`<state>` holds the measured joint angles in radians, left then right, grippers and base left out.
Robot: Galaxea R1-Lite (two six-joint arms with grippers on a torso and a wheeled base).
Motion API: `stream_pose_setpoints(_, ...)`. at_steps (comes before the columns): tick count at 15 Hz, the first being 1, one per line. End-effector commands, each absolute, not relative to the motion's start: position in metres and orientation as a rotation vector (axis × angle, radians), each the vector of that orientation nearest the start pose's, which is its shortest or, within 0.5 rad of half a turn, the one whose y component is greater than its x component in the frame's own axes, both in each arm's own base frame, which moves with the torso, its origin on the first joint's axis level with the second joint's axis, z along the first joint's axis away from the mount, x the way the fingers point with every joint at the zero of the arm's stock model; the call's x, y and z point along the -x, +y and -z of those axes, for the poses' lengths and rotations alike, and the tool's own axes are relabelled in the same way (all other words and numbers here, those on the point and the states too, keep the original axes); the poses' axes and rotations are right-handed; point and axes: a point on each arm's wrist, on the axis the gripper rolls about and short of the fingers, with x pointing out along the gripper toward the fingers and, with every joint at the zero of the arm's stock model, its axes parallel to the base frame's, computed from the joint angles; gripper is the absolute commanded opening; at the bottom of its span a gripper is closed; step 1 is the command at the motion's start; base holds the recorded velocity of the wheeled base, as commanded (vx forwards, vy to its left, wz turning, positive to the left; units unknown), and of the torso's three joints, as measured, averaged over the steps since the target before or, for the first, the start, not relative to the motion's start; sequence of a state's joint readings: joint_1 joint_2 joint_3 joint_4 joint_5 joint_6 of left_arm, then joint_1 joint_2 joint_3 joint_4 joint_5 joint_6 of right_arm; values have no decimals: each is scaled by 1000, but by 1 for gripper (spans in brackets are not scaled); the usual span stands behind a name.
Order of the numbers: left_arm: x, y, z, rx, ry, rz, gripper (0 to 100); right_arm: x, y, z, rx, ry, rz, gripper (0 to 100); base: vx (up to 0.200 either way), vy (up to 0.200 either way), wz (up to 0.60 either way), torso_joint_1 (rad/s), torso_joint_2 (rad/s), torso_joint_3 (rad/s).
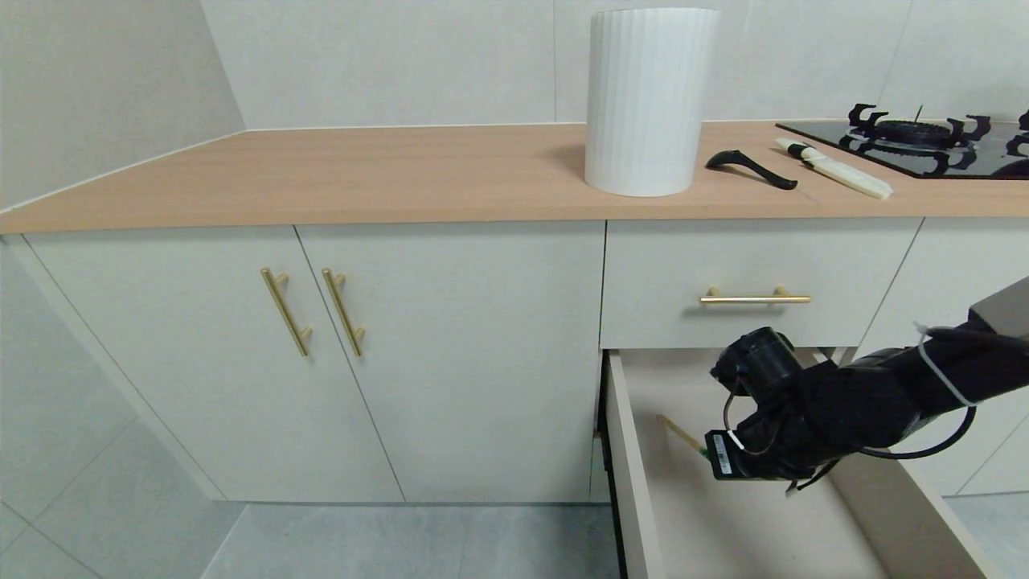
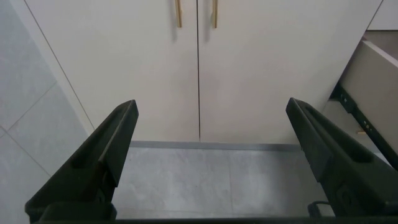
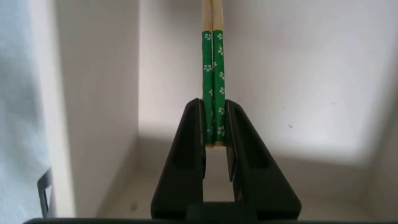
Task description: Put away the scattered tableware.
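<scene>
Right gripper (image 3: 213, 107) is pinching a pair of chopsticks (image 3: 213, 62) by their green, flower-patterned ends, with the jaws pressed onto them from both sides. In the head view the right arm is reaching into the open drawer (image 1: 631, 466) below the table (image 1: 402, 173), and the chopsticks (image 1: 682, 434) are pointing from the gripper (image 1: 718, 453) toward the drawer's back left. Whether their tips are touching the drawer floor cannot be confirmed from these angles; they appear low and close to it.

Left gripper (image 2: 211, 109) is hanging spread wide and holding nothing, facing the closed cabinet doors (image 2: 199, 62) near the floor.

Two utensils are lying on the table to the right of a white ribbed container (image 1: 649, 100): a black-handled tool (image 1: 752, 169) and, just beside it, a white knife (image 1: 836, 169), near the hob (image 1: 924, 141).

Assessment: the placing step is under way for the chopsticks, which are inside the drawer but not yet released. The next move is calling for a slight lowering, opening the jaws so the pair is lying flat, then a clean lift out past the drawer wall. The tabletop utensils are awaiting collection, so the task is judged part done.
</scene>
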<state>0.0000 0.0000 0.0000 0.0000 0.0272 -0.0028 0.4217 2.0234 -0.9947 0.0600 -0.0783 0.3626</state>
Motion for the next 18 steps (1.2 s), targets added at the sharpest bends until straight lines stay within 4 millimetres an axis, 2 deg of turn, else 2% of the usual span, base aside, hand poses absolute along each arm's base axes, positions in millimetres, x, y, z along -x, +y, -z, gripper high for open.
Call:
stream_pose_setpoints(1,23,1,-75,3,0,-28,100,-310,137,-46,-37,1145,-94,0,0,0,0,0,0,0)
stream_pose_setpoints(6,23,1,-75,3,0,-28,100,-314,139,-29,-28,1170,-87,0,0,0,0,0,0,0)
stream_pose_setpoints(14,23,1,-75,3,0,-28,100,-326,144,30,17,1197,-36,0,0,0,0,0,0,0)
stream_pose_setpoints(18,23,1,-75,3,0,-28,100,-326,146,38,25,1210,-37,0,0,0,0,0,0,0)
